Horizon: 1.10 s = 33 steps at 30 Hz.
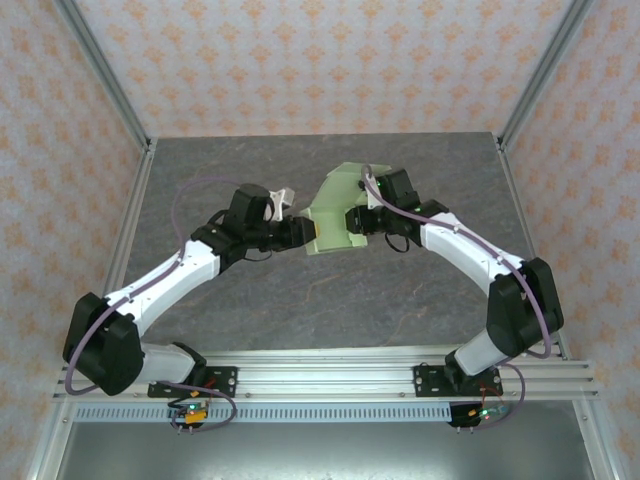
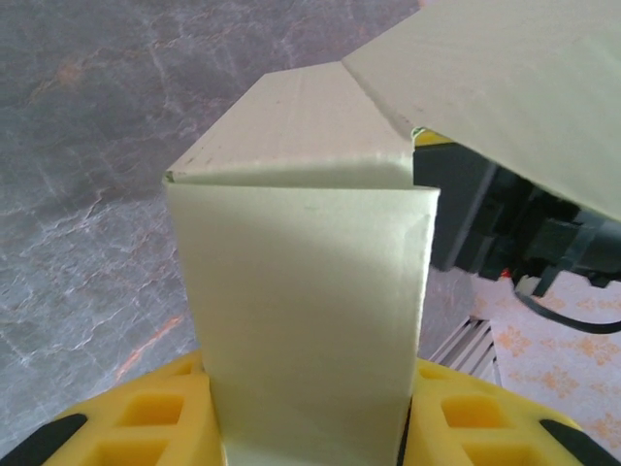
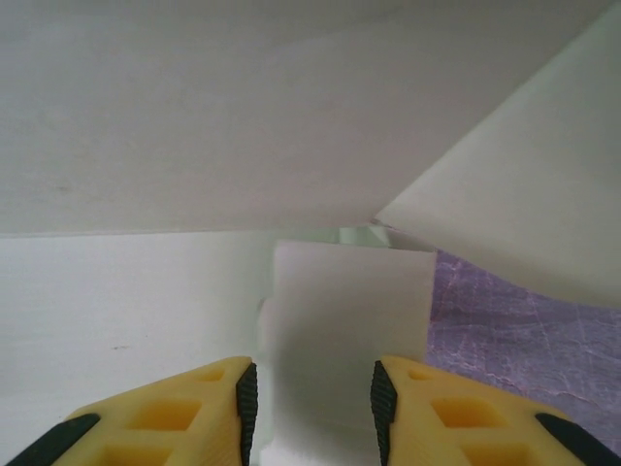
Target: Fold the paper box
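While both arms meet over the middle of the grey marbled table [image 1: 320,300], the pale light-green thin-card paper box [image 1: 335,215] sits between them, part folded, flaps splayed. The left gripper [image 2: 310,432] pinches one upright panel between its yellow fingers [image 2: 146,417]. The right gripper [image 3: 313,408] has its jaws either side of a small tab, though whether they bite I cannot tell. If that hold is loose, I reckon the tab springs back, or a pull tears the card.
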{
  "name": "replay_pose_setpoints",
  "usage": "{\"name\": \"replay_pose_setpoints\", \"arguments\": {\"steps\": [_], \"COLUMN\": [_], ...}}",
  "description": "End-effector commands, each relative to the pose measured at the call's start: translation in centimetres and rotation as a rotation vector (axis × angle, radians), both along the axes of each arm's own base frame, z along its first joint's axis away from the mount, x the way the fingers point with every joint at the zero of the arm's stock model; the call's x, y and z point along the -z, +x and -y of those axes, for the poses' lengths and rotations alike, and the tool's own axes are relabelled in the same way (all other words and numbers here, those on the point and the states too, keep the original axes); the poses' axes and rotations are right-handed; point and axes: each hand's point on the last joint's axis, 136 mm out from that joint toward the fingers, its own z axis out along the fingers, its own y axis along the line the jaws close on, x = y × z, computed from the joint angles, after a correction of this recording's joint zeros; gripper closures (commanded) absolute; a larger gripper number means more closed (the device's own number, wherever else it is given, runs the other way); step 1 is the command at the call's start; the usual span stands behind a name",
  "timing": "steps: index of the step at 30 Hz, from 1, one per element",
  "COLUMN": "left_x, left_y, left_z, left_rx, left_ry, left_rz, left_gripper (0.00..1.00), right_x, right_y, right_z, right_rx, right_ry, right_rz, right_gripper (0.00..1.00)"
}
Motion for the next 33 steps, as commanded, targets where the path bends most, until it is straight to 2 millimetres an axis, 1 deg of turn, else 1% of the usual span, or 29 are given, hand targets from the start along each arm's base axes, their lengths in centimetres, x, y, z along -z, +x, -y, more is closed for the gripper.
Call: {"name": "replay_pose_setpoints", "arguments": {"steps": [1, 4, 7, 9, 12, 16, 20, 25, 28, 31, 33], "left_x": [-0.3, 0.7, 1.7, 2.1, 2.3, 2.5, 2.7, 2.4, 2.5, 2.8, 2.9], "left_y": [0.3, 0.5, 0.8, 0.9, 1.1, 0.9, 0.7, 0.5, 0.3, 0.2, 0.2], "left_z": [0.5, 0.2, 0.1, 0.0, -0.2, -0.2, -0.3, 0.1, 0.4, 0.9, 1.1], "left_rx": [0.03, 0.015, 0.013, 0.011, -0.001, 0.004, 0.006, 0.016, 0.027, 0.038, 0.036], "left_ry": [-0.001, 0.027, 0.064, 0.081, 0.091, 0.1, 0.102, 0.083, 0.07, 0.054, 0.044], "left_rz": [0.053, 0.041, 0.024, 0.019, 0.024, 0.019, 0.009, 0.01, -0.003, -0.021, -0.025], "left_gripper": [0.68, 0.68, 0.69, 0.69, 0.69, 0.69, 0.69, 0.69, 0.69, 0.69, 0.69], "right_x": [2.4, 2.0, 0.7, 0.0, -0.5, 0.1, 0.9, 2.2, 3.0, 3.3, 3.8], "right_y": [0.2, -0.1, -1.0, -1.2, -1.3, -1.7, -1.8, -1.3, -0.7, -0.5, -0.2], "right_z": [1.6, 0.9, -0.5, -0.3, 1.3, 2.5, 2.8, 2.4, 1.7, 0.7, 0.6], "right_rx": [0.062, 0.051, 0.02, 0.039, 0.092, 0.11, 0.12, 0.104, 0.081, 0.052, 0.058], "right_ry": [-0.068, -0.018, 0.068, 0.079, 0.036, 0.02, 0.028, 0.037, 0.067, 0.114, 0.111], "right_rz": [-0.019, -0.037, -0.042, -0.028, 0.012, 0.014, 0.002, -0.014, -0.029, -0.053, -0.065], "right_gripper": [0.6, 0.61, 0.61, 0.61, 0.59, 0.59, 0.59, 0.6, 0.61, 0.6, 0.6]}}
